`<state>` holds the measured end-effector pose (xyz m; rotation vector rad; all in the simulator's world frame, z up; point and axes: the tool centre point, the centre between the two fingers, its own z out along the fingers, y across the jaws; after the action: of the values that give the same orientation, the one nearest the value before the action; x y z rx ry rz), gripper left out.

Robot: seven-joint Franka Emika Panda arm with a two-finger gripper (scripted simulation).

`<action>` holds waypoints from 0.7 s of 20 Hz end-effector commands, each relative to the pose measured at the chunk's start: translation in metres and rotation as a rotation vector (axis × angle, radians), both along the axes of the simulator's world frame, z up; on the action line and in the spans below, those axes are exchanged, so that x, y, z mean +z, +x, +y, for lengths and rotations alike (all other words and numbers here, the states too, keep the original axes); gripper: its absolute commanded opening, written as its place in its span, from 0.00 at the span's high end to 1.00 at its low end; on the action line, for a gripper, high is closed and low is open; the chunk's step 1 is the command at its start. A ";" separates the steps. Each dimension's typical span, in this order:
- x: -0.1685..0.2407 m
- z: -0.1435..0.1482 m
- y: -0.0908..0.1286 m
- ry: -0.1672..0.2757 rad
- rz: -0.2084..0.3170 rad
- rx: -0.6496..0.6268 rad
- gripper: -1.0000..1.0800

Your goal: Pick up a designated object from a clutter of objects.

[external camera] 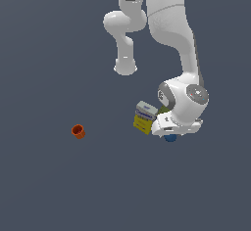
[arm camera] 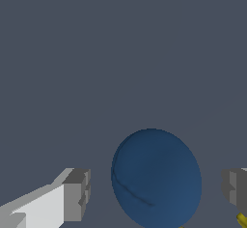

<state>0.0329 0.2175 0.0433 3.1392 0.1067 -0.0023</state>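
In the exterior view a single box stands near the middle of the worktop (external camera: 59, 186). The cup (external camera: 78, 131) sits alone, well apart, at about nine o'clock from it. The ball (external camera: 170, 138) lies just beside the box at about four o'clock, mostly hidden under the robot's wrist. A sliver of the can (external camera: 162, 108) shows between box and wrist. In the wrist view the ball lies between the two fingers (arm camera: 77, 193) of the claw (arm camera: 157, 191), apart from both.
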 end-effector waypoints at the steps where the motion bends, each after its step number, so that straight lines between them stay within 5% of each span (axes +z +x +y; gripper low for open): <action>1: -0.009 0.000 0.000 0.000 -0.001 0.000 0.04; 5: -0.012 0.001 0.001 0.001 -0.001 0.000 0.04; 6: -0.012 0.001 0.001 0.001 -0.001 0.000 1.00; 14: -0.012 0.001 0.001 0.001 -0.001 0.000 1.00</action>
<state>0.0339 0.2185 0.0315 3.1399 0.1069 0.0001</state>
